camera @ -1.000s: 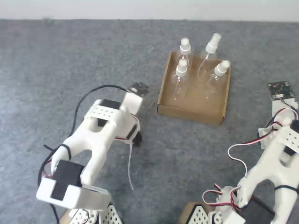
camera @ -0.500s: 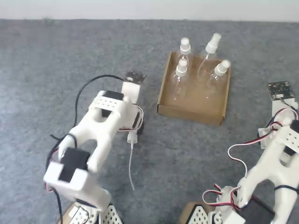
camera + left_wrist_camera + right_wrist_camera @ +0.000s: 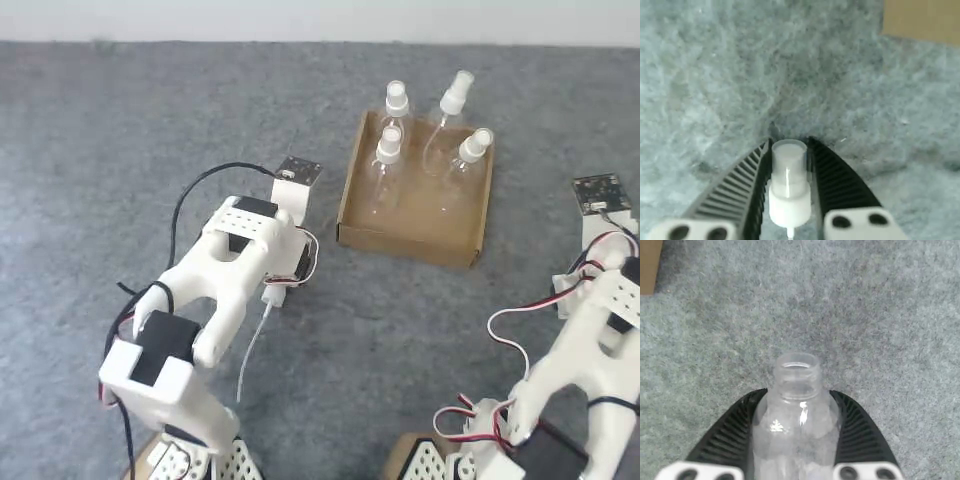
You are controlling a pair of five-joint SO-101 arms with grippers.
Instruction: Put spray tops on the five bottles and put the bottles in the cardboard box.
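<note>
My left gripper point(image 3: 788, 142) is shut on a white spray top point(image 3: 788, 176), held just over the grey carpet. In the high view that spray top point(image 3: 272, 297) sits under the left arm's wrist, and its thin dip tube point(image 3: 250, 350) slants down toward the near edge. My right gripper point(image 3: 797, 392) is shut on a clear bottle point(image 3: 797, 415) whose neck is open with no top on it. The cardboard box point(image 3: 410, 238) stands at the back middle. It holds several clear bottles point(image 3: 385, 175), each upright with a white spray top on.
The right arm point(image 3: 590, 340) stands at the near right with red and white cables beside it. Small circuit boards sit on the wrists point(image 3: 600, 193). A corner of the cardboard box point(image 3: 920, 20) lies beyond the left gripper. Open grey carpet spreads at the left and back.
The left arm has shifted slightly and its gripper has closed on the spray top. The dip tube's free end has swung to the left. The right arm has not moved.
</note>
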